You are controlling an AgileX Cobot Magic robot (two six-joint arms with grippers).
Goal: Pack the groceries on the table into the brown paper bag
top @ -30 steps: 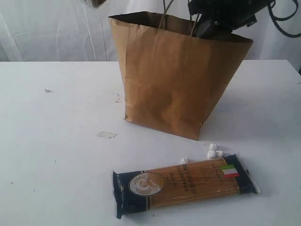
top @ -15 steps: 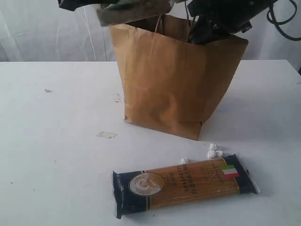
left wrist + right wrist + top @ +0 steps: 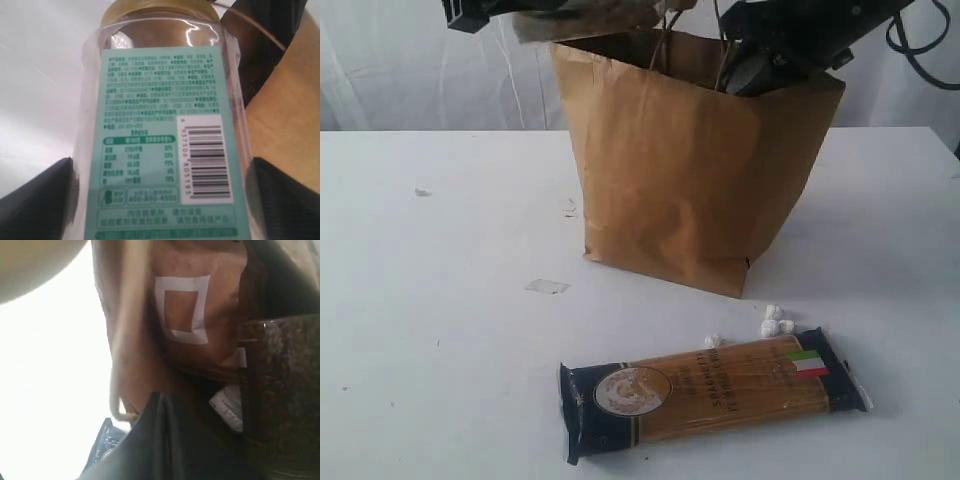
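While left tool (image 3: 162, 192) grasps gold-lidded clear jar (image 3: 160, 100) across body, jar hangs over left rim of brown paper bag (image 3: 690, 170), not yet inside. Right tool (image 3: 748, 72) clenched at bag's right rim; whether it pinches paper, cannot tell. Inside bag: coppery pouch (image 3: 200, 325), smaller dark jar (image 3: 282, 390). Spaghetti pack (image 3: 715, 395) lies on desk (image 3: 440, 300), near right. Advice: centre jar over mouth, clear cord handles (image 3: 667, 38), lower into free gap beside pouch, release low, avoid nudging bag.
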